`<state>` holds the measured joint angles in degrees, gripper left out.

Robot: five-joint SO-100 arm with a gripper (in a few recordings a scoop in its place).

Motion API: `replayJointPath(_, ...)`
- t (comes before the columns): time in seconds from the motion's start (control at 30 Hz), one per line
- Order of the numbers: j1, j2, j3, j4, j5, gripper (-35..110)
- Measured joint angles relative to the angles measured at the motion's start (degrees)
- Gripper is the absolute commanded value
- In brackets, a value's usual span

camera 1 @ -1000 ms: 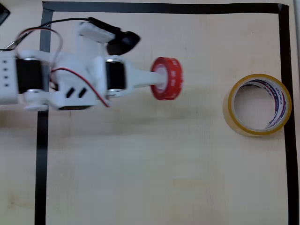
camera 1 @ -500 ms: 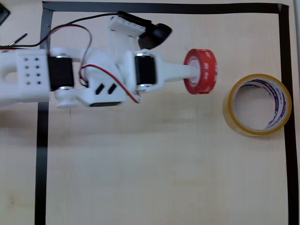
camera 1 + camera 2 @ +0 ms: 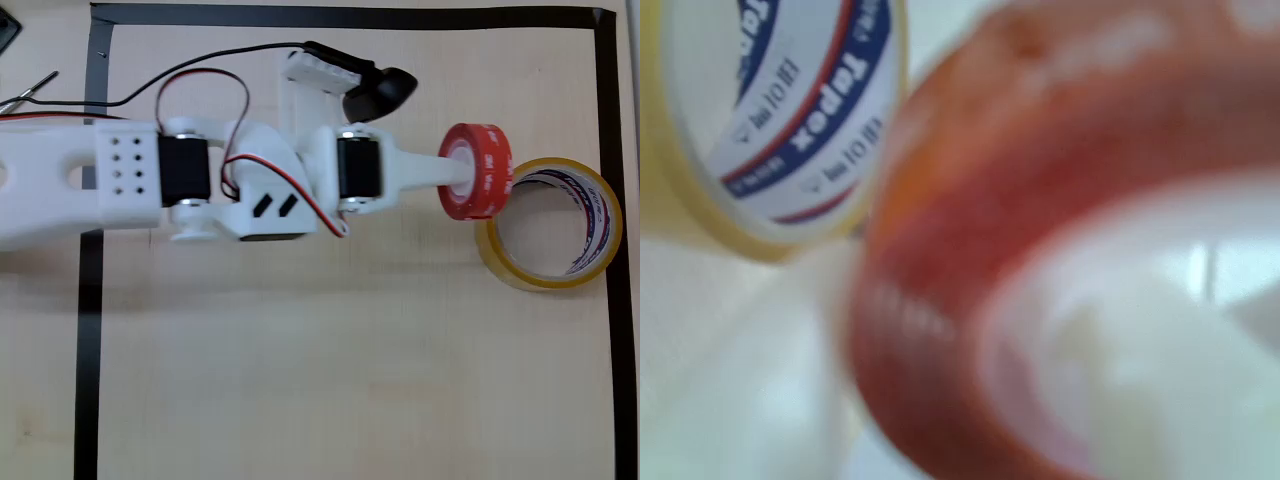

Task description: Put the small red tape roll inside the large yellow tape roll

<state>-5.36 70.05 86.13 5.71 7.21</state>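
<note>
Overhead view: white arm [image 3: 200, 185] reaching in from the left edge, across the black tape border [image 3: 88, 300] marking out the pale wooden table [image 3: 320, 360]. Red and black wires [image 3: 215, 95] looping over the arm's back; black camera module [image 3: 375, 92] perched above the wrist. Gripper [image 3: 468, 172] closed on the red roll [image 3: 478, 171], held on edge, off the table. Red roll overlapping the upper left rim of the yellow roll [image 3: 550, 223], not inside the hole. Yellow roll lying flat near the right border strip, hole open upward, with bare wood showing through. Nothing else on the table between the two rolls or around them.

Wrist view: very close and blurred. Red roll [image 3: 940, 260] across the centre and right, white core [image 3: 1120, 360] facing the lens. Yellow roll [image 3: 780, 120] at upper left, with printed inner core in red and blue. Pale table [image 3: 730, 400] beneath.
</note>
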Motion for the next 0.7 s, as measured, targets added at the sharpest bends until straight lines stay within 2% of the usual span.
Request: replayJointPath(0.7, 0.8, -14.2, -14.1, 0.0, 0.0, 0)
